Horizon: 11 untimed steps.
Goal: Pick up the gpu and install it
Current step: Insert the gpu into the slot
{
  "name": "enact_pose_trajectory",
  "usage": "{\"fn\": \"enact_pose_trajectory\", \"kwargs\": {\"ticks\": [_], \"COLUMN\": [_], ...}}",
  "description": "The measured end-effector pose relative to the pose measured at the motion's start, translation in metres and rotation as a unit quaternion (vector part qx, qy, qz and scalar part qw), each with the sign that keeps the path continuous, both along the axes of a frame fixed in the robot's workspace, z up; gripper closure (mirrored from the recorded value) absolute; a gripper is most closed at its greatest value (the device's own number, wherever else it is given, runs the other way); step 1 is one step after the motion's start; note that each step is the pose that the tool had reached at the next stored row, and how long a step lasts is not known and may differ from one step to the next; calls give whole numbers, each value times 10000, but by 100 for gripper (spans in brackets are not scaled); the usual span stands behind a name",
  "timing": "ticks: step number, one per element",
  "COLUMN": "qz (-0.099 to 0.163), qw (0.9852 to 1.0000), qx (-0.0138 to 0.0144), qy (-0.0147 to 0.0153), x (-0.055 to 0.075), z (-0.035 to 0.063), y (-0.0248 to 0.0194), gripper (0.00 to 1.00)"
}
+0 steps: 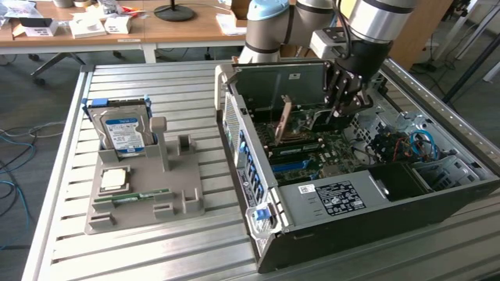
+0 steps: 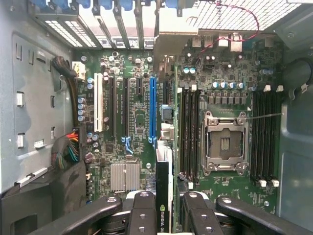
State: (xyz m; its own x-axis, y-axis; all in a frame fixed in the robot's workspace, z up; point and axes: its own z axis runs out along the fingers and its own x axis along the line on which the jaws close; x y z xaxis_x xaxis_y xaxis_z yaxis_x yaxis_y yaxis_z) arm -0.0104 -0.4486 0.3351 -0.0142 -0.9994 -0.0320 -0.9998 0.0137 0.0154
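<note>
Okay, gripper (image 1: 345, 100) is sitting at about 1 o'clock in the exterior view, reaching down inside the open case (image 1: 328, 234). It is clenching the gpu (image 2: 164, 169), with a finger pressing on each face of the card. The card is showing edge-on in the wrist view and hanging upright over the motherboard (image 2: 139, 122). It is running parallel to the blue slot (image 2: 152, 105) and looks to be just beside it, on the side toward the memory slots (image 2: 188, 129). Cannot tell whether its lower edge is touching any connector.

Judging the step as alignment and seating, not pickup. Doing it well is looking like this:
- keeping the card vertical, with no tilting toward the cpu socket (image 2: 222, 142)
- lining the gold edge up over one slot along its full length
- checking the far end is meeting the rear bracket openings (image 2: 122, 19) rather than jamming on them
- going straight down, then pushing evenly

Risk: any sideways offset is likely landing the edge on the capacitors beside the slot.

Parts tray (image 1: 184, 175) is lying at 9 o'clock of the case, well apart, carrying the hard drive (image 1: 125, 132) and the memory stick (image 1: 140, 196).
</note>
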Motion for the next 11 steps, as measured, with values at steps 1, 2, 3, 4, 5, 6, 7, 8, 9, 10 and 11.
{"fn": "enact_pose_trajectory", "kwargs": {"ticks": [1,2,3,4,5,6,7,8,9,10,11], "qz": [0,0,0,0,0,1,1,1,0,0,0], "qw": [10000,10000,10000,10000,10000,10000,10000,10000,10000,10000,10000], "qx": [0,0,0,0,0,0,0,0,2,3,1], "qy": [-2,-5,-7,-7,-7,-8,-7,-7,-9,-12,-12], "x": [-9,-18,-25,-28,-28,-28,-28,-28,-29,-30,-31], "z": [-1,-1,-2,-2,-1,-2,-1,-2,-6,-14,-22], "y": [0,0,0,0,0,0,0,0,1,0,0], "gripper": [74,74,74,74,74,74,74,74,74,74,74]}}
